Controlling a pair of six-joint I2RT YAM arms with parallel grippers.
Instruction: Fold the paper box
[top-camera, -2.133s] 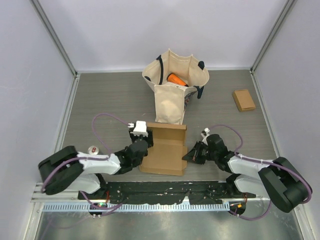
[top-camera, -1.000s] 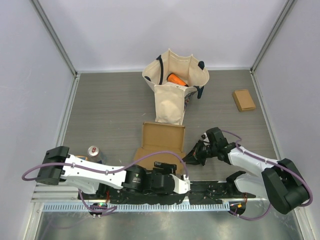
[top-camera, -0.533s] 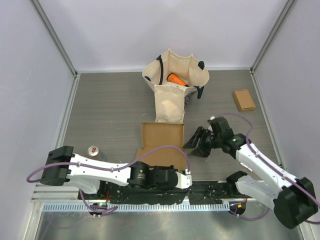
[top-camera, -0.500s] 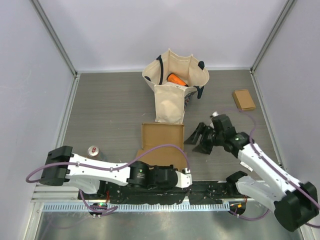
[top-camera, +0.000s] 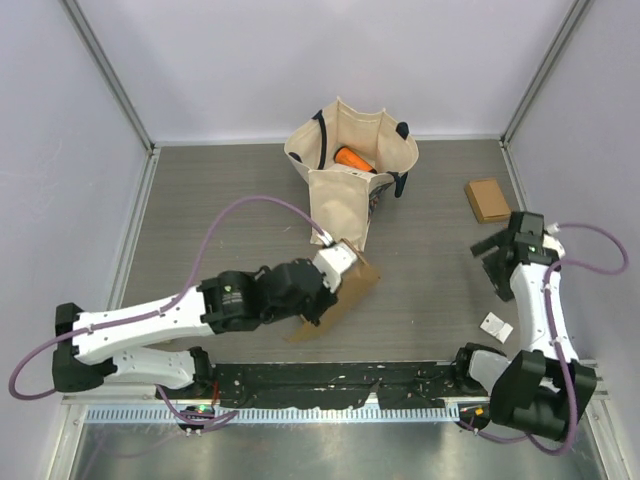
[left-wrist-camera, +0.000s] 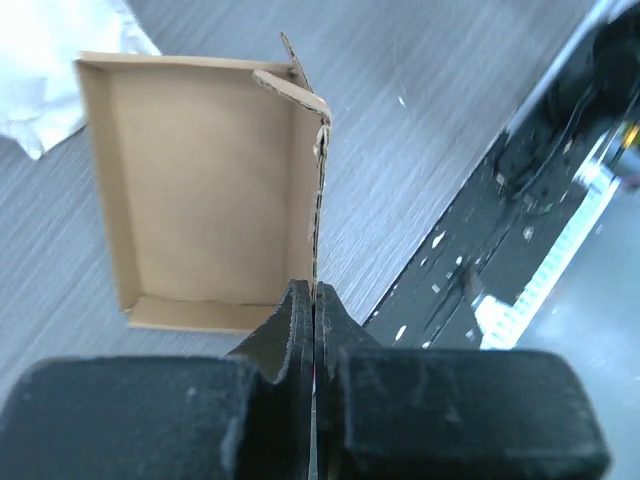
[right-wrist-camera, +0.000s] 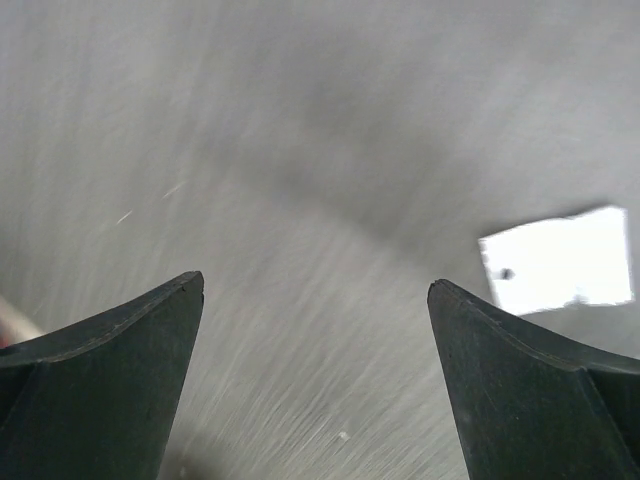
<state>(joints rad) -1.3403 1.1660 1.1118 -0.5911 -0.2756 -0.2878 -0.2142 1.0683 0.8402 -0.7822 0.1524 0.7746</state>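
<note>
Paper box (top-camera: 350, 292) of brown cardboard near counter (top-camera: 220, 200) middle, just in front of cream tote bag (top-camera: 350, 180), tilted and turned at a slant. Gripped by left pincer (left-wrist-camera: 313, 305), jaws pressed fully together on thin top edge of one side wall. From left wrist view: shallow open tray, inner floor facing camera, low walls along far, left and near sides too, small crumpled flap at far end of pinched wall. Contact between low corner and counter: cannot tell. Corner of pale bag cloth beyond box at upper left of same view.

Right pincer (top-camera: 492, 258) well apart from box, over at right side of counter, jaws spread wide with nothing between them, only bare grey surface below. White card (top-camera: 496, 326) flat on counter near it, toward near edge. Small brown box (top-camera: 487, 200) flat just beyond, by right wall. Orange object (top-camera: 352, 158) inside tote bag.
</note>
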